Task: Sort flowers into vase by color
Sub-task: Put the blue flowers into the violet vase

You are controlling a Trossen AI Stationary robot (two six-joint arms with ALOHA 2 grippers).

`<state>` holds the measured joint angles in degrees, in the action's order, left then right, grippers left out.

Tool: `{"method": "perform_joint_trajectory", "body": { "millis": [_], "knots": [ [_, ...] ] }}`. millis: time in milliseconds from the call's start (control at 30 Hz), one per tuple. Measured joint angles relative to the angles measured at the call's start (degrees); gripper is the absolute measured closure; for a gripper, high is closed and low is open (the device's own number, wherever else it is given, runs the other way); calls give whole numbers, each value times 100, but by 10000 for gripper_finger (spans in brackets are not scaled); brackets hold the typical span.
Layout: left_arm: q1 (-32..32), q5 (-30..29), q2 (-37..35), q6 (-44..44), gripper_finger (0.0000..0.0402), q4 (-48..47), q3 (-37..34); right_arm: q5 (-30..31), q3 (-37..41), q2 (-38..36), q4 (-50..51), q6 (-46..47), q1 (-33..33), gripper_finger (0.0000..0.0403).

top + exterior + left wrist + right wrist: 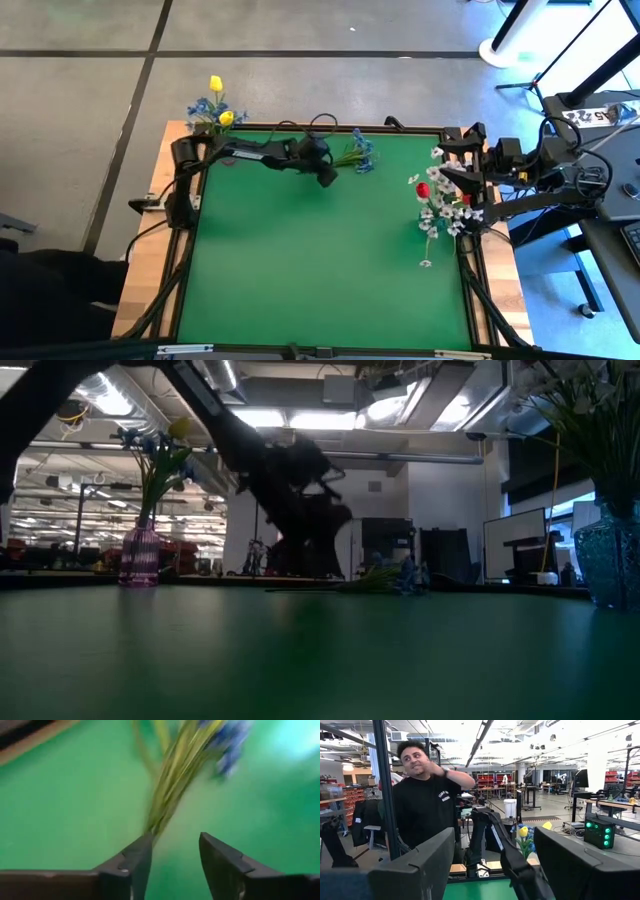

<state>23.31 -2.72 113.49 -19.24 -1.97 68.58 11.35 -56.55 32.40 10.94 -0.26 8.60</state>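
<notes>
A: Containers?
B: Pink vase (139, 556) at the table's 10 o'clock corner holds yellow tulip buds (216, 83) and blue blossoms (203, 108). Blue glass vase (608, 565) at the 3 o'clock edge holds white sprays (443, 213) and a red tulip bud (422, 190).
A: Loose flowers?
B: One blue bunch (357, 151) lying on the green mat (320, 270) near 12 o'clock.
A: Grippers?
B: Left gripper (172, 857) at the bunch's stem ends, jaws narrowly apart, holding nothing. Right gripper (490, 865) waits by the blue glass vase, jaws wide, empty.
A: Hard to read?
B: Blue bunch blurred in left wrist view. Blue glass vase cut off in low view. A person (427, 802) stands beyond the table.
</notes>
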Motion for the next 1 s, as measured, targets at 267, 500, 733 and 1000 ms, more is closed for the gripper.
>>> {"method": "perform_joint_trajectory", "body": {
  "millis": [267,500,733,1000],
  "knots": [
    [93,-14,459,53,235,199,2,-86,-1,11,-42,1,2,130],
    [-247,-74,365,-438,341,-720,34,-87,0,11,-39,1,2,130],
    [-851,-199,-86,-484,385,-1977,3,-90,0,11,-4,1,2,130],
    [-1569,-501,-922,-1170,390,-3581,-85,-90,-1,11,-6,1,2,130]
  ]
}}
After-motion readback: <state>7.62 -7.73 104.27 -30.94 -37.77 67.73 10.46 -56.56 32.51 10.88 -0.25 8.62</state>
